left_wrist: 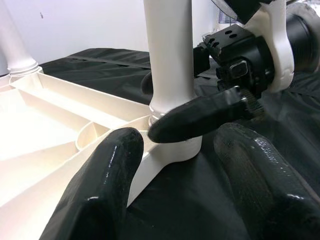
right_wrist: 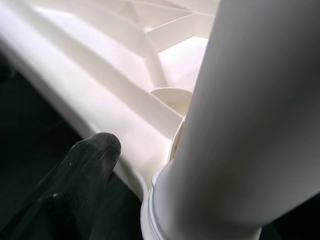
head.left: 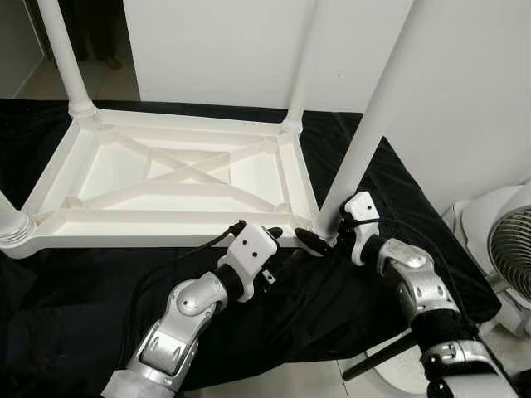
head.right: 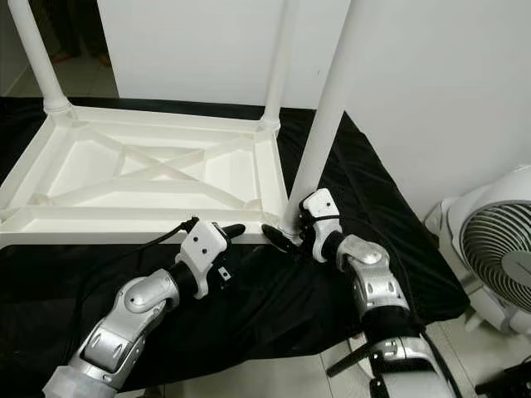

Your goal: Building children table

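Note:
A white plastic children's table [head.left: 124, 225] lies upside down on a black cloth [head.left: 75, 307], its ribbed underside facing up. Its near right leg [head.left: 365, 141] stands upright in the corner socket. My right gripper [head.left: 322, 238] is open around the base of this leg, with one black finger [left_wrist: 200, 117] across the front of it; the same leg [right_wrist: 250, 125] looms close in the right wrist view. My left gripper [head.left: 267, 235] is open just left of that corner, at the table's near rim, with nothing between its fingers [left_wrist: 100, 185].
Three more white legs stand up from the table: far left [head.left: 62, 54], far right [head.left: 299, 75] and near left [head.left: 10, 222]. A white fan [head.left: 506, 249] stands on the floor to the right. A white wall [head.left: 207, 50] rises behind the table.

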Controlling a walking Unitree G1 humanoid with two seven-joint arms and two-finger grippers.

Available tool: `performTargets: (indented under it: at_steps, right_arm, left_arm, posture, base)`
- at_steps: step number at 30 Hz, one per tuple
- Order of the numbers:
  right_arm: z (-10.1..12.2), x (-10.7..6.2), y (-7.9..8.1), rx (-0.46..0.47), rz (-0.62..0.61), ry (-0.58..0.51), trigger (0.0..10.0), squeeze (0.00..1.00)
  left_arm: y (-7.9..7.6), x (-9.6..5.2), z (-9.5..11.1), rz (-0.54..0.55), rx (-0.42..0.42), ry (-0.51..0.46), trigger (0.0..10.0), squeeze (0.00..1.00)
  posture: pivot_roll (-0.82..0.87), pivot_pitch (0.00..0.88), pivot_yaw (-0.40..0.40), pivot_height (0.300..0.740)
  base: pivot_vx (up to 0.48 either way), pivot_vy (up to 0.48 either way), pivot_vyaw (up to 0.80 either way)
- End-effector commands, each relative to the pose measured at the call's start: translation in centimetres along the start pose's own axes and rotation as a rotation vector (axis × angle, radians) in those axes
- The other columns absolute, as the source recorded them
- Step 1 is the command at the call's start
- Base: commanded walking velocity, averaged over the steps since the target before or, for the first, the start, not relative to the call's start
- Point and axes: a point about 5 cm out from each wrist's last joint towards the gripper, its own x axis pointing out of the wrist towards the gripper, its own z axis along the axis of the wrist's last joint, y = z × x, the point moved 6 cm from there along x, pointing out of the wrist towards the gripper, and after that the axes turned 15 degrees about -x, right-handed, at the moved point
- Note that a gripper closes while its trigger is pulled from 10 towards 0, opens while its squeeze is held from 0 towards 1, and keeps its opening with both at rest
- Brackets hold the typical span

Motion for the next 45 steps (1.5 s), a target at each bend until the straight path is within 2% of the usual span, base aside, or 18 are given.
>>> performTargets:
  at_steps: [1, 2, 4, 5, 6, 24, 25, 26, 31, 33, 34, 35, 36, 37, 38, 39, 40, 45]
  right_arm:
    - [0.2, 0.5, 1.1, -0.009, 0.093, -0.023, 10.0, 0.0]
    - [0.2, 0.6, 1.4, -0.009, 0.118, -0.026, 5.0, 0.0]
    - [0.1, 0.7, 1.6, -0.007, 0.131, -0.028, 5.0, 0.0]
    - [0.1, 0.7, 1.7, -0.007, 0.139, -0.031, 1.0, 0.0]
    - [0.0, 0.7, 1.8, -0.003, 0.144, -0.03, 0.0, 0.0]
    - [-1.0, -0.9, 0.7, 0.116, 0.01, -0.061, 0.0, 0.0]
    - [-0.9, -1.1, 0.3, 0.145, -0.078, -0.074, 1.7, 0.0]
    - [-0.9, -1.3, 0.0, 0.164, -0.139, -0.081, 10.0, 0.0]
    - [-0.5, -1.6, -0.5, 0.185, -0.301, -0.079, 10.0, 0.0]
    - [-0.5, -1.6, -0.5, 0.185, -0.301, -0.079, 10.0, 0.0]
    - [-0.5, -1.8, -0.8, 0.232, -0.396, -0.064, 10.0, 0.0]
    - [-0.5, -1.8, -0.8, 0.232, -0.396, -0.064, 10.0, 0.0]
    - [-0.3, -2.2, -1.4, 0.261, -0.514, -0.051, 10.0, 0.0]
    - [-0.3, -2.2, -1.4, 0.261, -0.514, -0.051, 10.0, 0.0]
    - [-0.8, -2.6, -1.7, 0.298, -0.643, 0.003, 10.0, 0.0]
    - [-0.8, -2.6, -1.7, 0.298, -0.643, 0.003, 10.0, 0.0]
    - [-1.3, -3.1, -1.8, 0.301, -0.743, 0.061, 10.0, 0.0]
    - [-1.5, -2.7, 0.2, 0.329, -0.857, 0.142, 10.0, 0.0]
  left_arm:
    - [-0.3, 0.1, 0.0, -0.018, 0.01, 0.0, 10.0, 0.0]
    - [-0.2, 0.1, 0.0, -0.016, 0.011, -0.001, 10.0, 0.0]
    - [-0.2, 0.1, 0.0, -0.014, 0.011, -0.001, 10.0, 0.0]
    - [-0.2, 0.1, 0.0, -0.013, 0.011, -0.001, 10.0, 0.0]
    - [-0.2, 0.0, 0.0, -0.01, 0.01, -0.001, 10.0, 0.0]
    - [-0.2, -0.5, -0.5, -0.001, 0.002, 0.015, 10.0, 0.0]
    - [-0.2, -0.7, -0.6, 0.001, 0.0, 0.018, 10.0, 0.0]
    - [-0.2, -0.8, -0.6, 0.003, -0.002, 0.02, 10.0, 0.0]
    - [-0.2, -1.0, -0.7, 0.004, -0.002, 0.022, 10.0, 0.0]
    - [-0.2, -1.0, -0.7, 0.004, -0.002, 0.022, 10.0, 0.0]
    - [-0.2, -1.0, -0.6, 0.004, -0.002, 0.022, 10.0, 0.0]
    - [-0.2, -1.0, -0.6, 0.004, -0.002, 0.022, 10.0, 0.0]
    - [-0.1, -1.1, -0.6, 0.004, -0.001, 0.024, 10.0, 0.0]
    - [-0.1, -1.1, -0.6, 0.004, -0.001, 0.024, 10.0, 0.0]
    - [0.0, -1.2, -0.6, 0.005, -0.001, 0.025, 10.0, 0.0]
    - [0.0, -1.2, -0.6, 0.005, -0.001, 0.025, 10.0, 0.0]
    - [0.1, -1.3, -0.5, 0.004, -0.002, 0.026, 10.0, 0.0]
    - [0.0, -1.4, -0.4, 0.002, -0.005, 0.026, 10.0, 0.0]
  posture:
    - [0.16, 0.0, -0.114, 0.74]
    - [0.16, 0.0, -0.116, 0.74]
    - [0.16, 0.0, -0.116, 0.74]
    - [0.16, 0.0, -0.118, 0.74]
    - [0.17, 0.0, -0.12, 0.74]
    - [0.17, 0.0, -0.129, 0.74]
    - [0.17, 0.0, -0.132, 0.74]
    - [0.17, 0.0, -0.132, 0.74]
    - [0.17, 0.0, -0.129, 0.74]
    - [0.17, 0.0, -0.129, 0.74]
    - [0.17, 0.0, -0.128, 0.74]
    - [0.17, 0.0, -0.128, 0.74]
    - [0.17, 0.0, -0.123, 0.74]
    - [0.17, 0.0, -0.123, 0.74]
    - [0.17, 0.0, -0.115, 0.74]
    - [0.17, 0.0, -0.115, 0.74]
    - [0.16, 0.0, -0.114, 0.74]
    - [0.16, 0.0, -0.108, 0.74]
  base:
    - [0.0, 0.0, 0.0]
    - [0.0, 0.0, 0.0]
    - [0.0, 0.0, 0.0]
    - [0.0, 0.0, 0.0]
    - [0.0, 0.0, 0.0]
    - [0.0, 0.0, 0.0]
    - [0.0, 0.0, 0.0]
    - [0.0, 0.0, 0.0]
    - [0.0, 0.0, 0.0]
    - [0.0, 0.0, 0.0]
    - [0.0, 0.0, 0.0]
    - [0.0, 0.0, 0.0]
    - [0.0, 0.0, 0.0]
    - [0.0, 0.0, 0.0]
    - [0.0, 0.0, 0.0]
    - [0.0, 0.0, 0.0]
    - [0.0, 0.0, 0.0]
    - [0.0, 0.0, 0.0]
